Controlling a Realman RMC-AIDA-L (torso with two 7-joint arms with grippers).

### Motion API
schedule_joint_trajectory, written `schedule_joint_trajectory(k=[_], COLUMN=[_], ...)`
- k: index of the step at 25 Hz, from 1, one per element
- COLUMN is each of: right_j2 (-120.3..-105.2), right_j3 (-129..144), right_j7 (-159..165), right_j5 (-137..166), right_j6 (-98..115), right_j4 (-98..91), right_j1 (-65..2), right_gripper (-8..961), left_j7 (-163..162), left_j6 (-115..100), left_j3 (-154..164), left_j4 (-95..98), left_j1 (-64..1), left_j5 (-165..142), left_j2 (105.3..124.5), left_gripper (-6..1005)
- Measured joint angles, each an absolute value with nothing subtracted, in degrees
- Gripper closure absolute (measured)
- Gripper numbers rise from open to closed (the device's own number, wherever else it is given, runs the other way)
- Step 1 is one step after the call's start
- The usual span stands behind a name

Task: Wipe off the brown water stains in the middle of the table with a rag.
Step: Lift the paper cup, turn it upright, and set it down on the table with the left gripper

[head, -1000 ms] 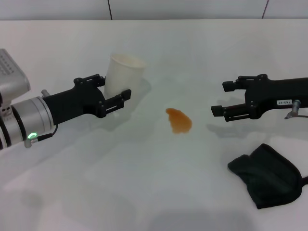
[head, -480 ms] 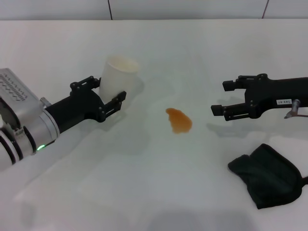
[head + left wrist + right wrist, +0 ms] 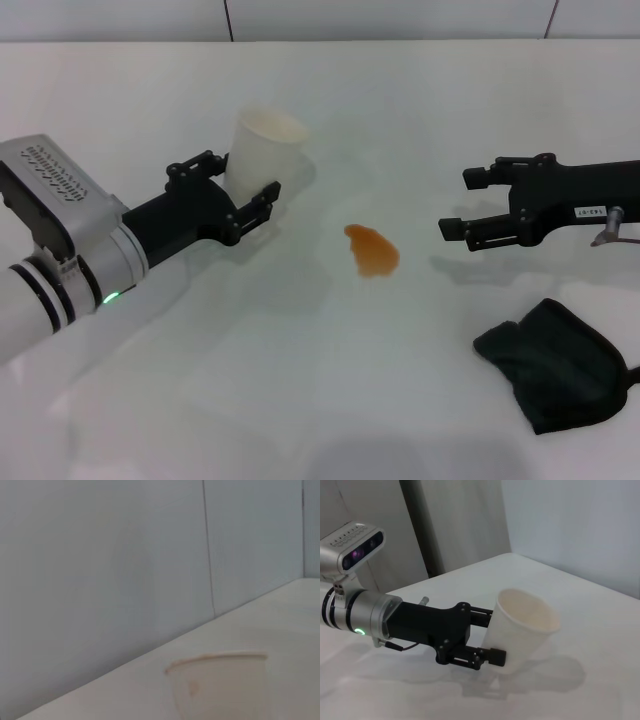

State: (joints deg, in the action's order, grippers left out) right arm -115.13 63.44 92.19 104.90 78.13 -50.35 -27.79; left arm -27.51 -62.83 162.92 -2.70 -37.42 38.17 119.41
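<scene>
One orange-brown stain [image 3: 372,250] sits mid-bench [image 3: 320,400], the black rag [image 3: 555,365] heaped near the right front, the right hand [image 3: 458,205] hovering spread, the left hand [image 3: 240,188] clamping a white cup [image 3: 262,150].

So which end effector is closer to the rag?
The right end effector, empty above the rag; the left end effector holds the cup.

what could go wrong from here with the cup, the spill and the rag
The left hand grips the white cup, which leans; a loose hold might drop or tip it onto the table.
The brown water stain lies between the two hands, so a low sweep across could smear it.
The rag lies unheld, nearer the robot than the open right hand; nothing can be wiped until it is picked up.
</scene>
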Motion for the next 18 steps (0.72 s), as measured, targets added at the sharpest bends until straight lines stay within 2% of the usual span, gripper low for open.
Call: schedule_joint_trajectory(k=[18], right_j2=[-115.13], right_j3=[63.4], right_j7=[92.2], right_j5=[105.3], right_j6=[77.8], right_j4=[-50.2], right_j1=[-28.0], right_gripper=[82], left_j7=[-26.9], left_j6=[-57.9], left_j3=[163.0], left_j4=[1.1], left_j1=[-36.9], left_j5=[37.0], left_j2=[119.62], left_gripper=[390])
